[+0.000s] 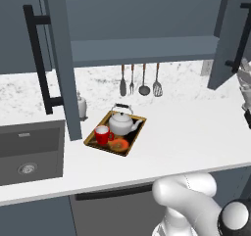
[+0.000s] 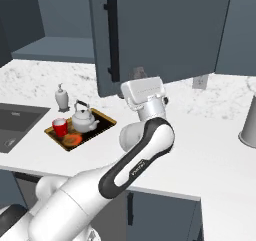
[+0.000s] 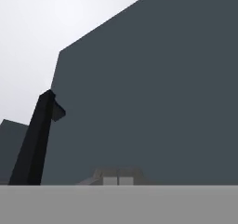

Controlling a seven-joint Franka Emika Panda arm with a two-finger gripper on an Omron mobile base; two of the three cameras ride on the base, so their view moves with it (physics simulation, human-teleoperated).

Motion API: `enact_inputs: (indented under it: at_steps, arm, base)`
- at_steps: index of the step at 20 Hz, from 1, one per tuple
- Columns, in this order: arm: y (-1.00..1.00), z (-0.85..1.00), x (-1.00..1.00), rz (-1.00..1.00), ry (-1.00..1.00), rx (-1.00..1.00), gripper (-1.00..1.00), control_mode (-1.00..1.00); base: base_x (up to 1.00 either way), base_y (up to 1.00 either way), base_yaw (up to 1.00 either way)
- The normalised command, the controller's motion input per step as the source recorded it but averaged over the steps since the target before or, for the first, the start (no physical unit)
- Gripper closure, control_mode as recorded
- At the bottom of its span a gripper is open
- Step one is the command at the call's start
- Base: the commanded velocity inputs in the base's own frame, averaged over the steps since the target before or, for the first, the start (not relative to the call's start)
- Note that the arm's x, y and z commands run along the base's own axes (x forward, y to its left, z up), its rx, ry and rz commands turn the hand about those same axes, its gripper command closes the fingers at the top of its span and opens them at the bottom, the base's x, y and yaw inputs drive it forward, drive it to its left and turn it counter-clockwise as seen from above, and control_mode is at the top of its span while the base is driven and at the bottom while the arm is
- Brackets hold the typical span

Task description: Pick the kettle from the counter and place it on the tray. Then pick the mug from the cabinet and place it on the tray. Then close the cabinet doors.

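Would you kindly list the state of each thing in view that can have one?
kettle: upright on the tray
mug: upright on the tray, beside the kettle
left cabinet door: open
right cabinet door: open, partly swung
gripper: shut, empty, close to the right door's face
cabinet: shelf bare

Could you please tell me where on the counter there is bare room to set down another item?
The counter is bare right of the tray, out to the open right cabinet door, and along the front edge. A narrower strip lies behind the tray, below the hanging utensils. It is crowded on the left: kettle and mug fill the tray, in front of the dispenser bottle and right of the sink.
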Motion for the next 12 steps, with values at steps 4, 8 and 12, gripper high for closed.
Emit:
enact_inputs:
  at_steps: [4, 8, 12]
  arm:
    - [0.0, 0.01, 0.68, 0.04, 0.19, 0.0, 1.0, -1.0]
    - [0.0, 0.2, 0.48, -0.09, 0.69, -0.08, 1.0, -1.0]
    - [0.0, 0.06, 0.67, -0.11, 0.72, -0.13, 1.0, -1.0]
  base:
    - [0.0, 0.0, 0.0]
    - [0.0, 0.0, 0.0]
    - [0.0, 0.0, 0.0]
